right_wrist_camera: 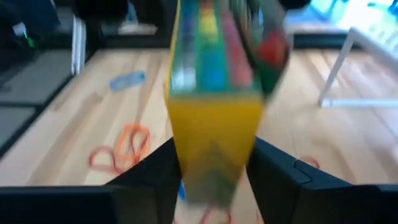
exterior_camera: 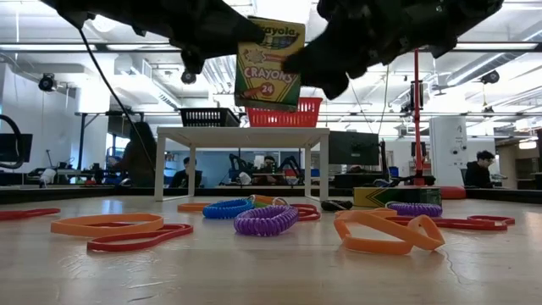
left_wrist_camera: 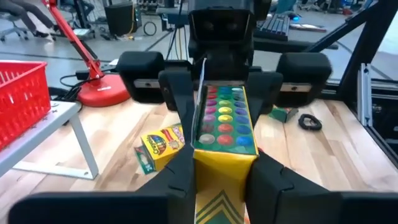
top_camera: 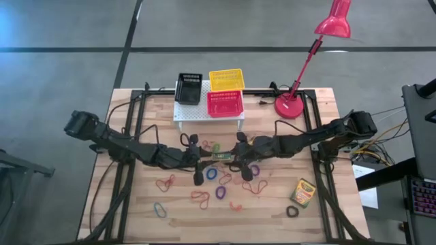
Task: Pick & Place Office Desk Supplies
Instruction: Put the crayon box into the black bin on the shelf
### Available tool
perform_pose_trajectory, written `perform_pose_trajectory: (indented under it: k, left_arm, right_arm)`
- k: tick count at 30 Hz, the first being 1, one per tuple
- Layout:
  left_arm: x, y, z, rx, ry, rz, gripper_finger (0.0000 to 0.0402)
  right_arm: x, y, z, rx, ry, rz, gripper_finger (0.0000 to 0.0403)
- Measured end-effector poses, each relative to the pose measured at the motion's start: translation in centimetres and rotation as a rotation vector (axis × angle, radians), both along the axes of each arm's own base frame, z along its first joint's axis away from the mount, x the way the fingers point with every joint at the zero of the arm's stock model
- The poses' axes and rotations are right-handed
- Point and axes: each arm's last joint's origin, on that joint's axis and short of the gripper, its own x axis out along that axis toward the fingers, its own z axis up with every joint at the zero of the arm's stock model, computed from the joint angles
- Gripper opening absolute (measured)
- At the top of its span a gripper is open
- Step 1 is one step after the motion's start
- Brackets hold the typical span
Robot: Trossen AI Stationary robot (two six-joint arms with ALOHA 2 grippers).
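Holding one crayon box point(exterior_camera: 269, 63) in the air between them, both hands meet in front of the white rack point(top_camera: 208, 112), over the middle of the bench point(top_camera: 136, 218). Left hand point(top_camera: 206, 158) is clamped on one end of the box; the left wrist view shows its fingers point(left_wrist_camera: 180, 177) pressed to the yellow sides, open top with coloured crayon tips facing out. Right hand point(top_camera: 235, 158) is on the opposite end, fingers point(right_wrist_camera: 273, 171) flanking the yellow cardboard. Box hangs well above the bench, mostly above the rack's baskets in the low view.

Step in hand, as I judge it: a hand-over, mid-transfer. Which hand gives and which takes cannot be told.

Next move calls for one hand to let go cleanly while the other keeps its clamp, then a carry back to the rack: red basket point(top_camera: 225, 103), yellow basket point(top_camera: 226, 79), black basket point(top_camera: 189, 88).

Second crayon box point(top_camera: 302, 192) lies right of the rack, near the bench's front. Elastic loops point(top_camera: 204, 197) lie scattered in front of the rack, untouched.
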Motion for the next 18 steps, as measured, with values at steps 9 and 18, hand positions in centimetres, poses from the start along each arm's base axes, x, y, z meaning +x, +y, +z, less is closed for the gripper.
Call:
perform_pose_trajectory:
  k: [9, 18]
  left_arm:
    - [-1.5, 0.4, 6.0, -0.006, 0.143, 0.057, 0.0093]
    - [-3.3, 9.7, 15.0, 0.193, 0.306, 0.315, 0.0096]
  right_arm:
    - [-3.4, -0.2, 2.7, 0.013, 0.102, -0.019, 0.0211]
    - [-5.0, 0.1, 3.9, -0.033, 0.015, -0.049, 0.0205]
